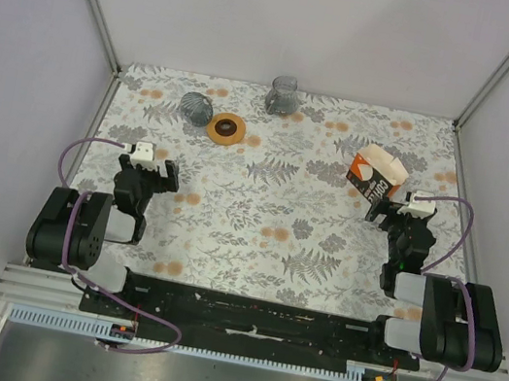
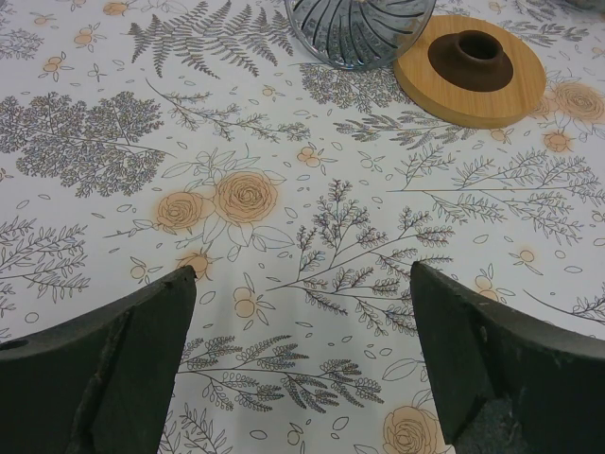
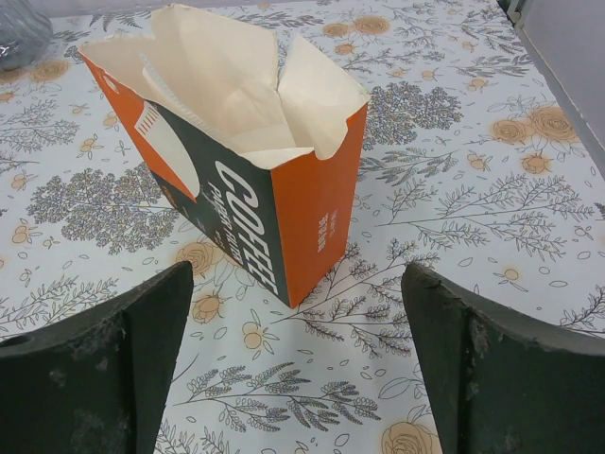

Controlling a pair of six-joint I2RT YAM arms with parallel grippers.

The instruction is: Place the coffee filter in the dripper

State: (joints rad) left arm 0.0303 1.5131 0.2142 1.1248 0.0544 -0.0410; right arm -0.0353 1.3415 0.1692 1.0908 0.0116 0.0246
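Right gripper (image 3: 298, 284) wide open, empty, low before carton (image 3: 284, 189) at frame centre. Filter (image 3: 236, 95) looks to be the pale paper in its open top: pinch one edge, lift slowly. Left gripper (image 2: 302, 274) open, empty; dripper (image 2: 359, 28) top centre.

Reaching forward low over the table, left and right alike.
Bent at the elbows of left arm (image 1: 81, 224) and right arm (image 1: 444, 318), pointing far, with jaws spread wide, holding nothing.
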